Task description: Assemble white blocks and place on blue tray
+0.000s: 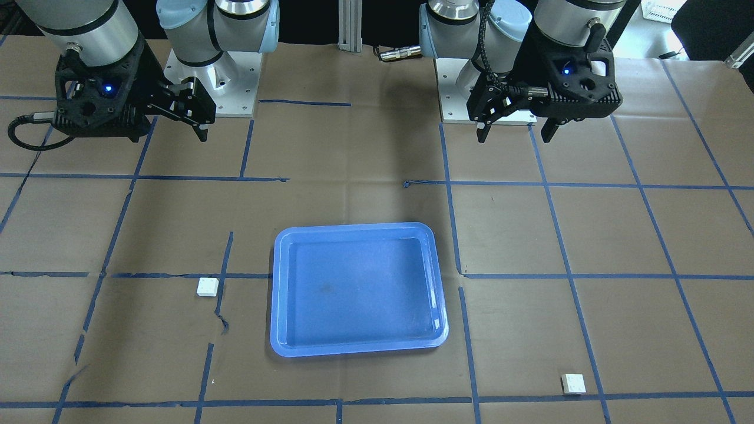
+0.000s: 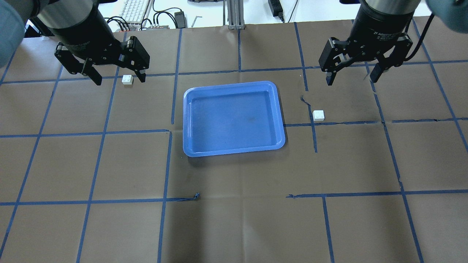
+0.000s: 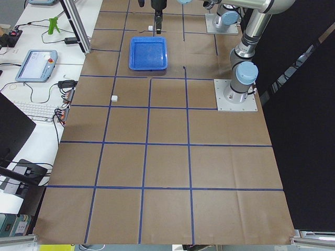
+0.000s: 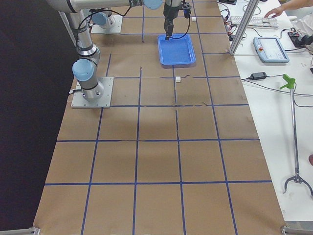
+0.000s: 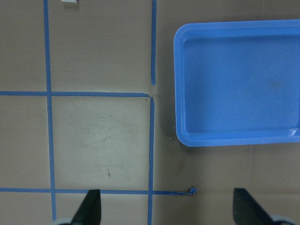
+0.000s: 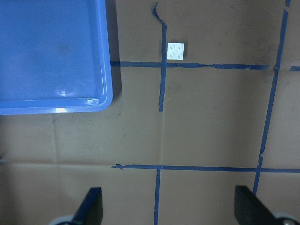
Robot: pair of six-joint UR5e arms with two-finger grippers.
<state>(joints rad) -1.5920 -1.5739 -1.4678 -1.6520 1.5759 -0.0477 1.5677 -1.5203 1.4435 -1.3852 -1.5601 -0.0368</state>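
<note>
The blue tray [image 2: 234, 117] lies empty at the table's middle, also in the front view [image 1: 353, 288]. One white block [image 2: 127, 79] lies on the paper to its far left, seen too in the front view [image 1: 573, 383]. The other white block [image 2: 318, 115] lies just right of the tray, and shows in the front view [image 1: 207, 287] and the right wrist view [image 6: 176, 51]. My left gripper [image 2: 119, 78] hangs open and empty, high above the table. My right gripper [image 2: 351, 80] is open and empty, also raised, on the near side of its block.
Brown paper with a blue tape grid covers the table. Both arm bases [image 1: 212, 88] stand on plates at the robot's edge. A keyboard and cables [image 2: 135, 11] lie beyond the table's far edge. The left wrist view shows the tray [image 5: 239, 84] at right.
</note>
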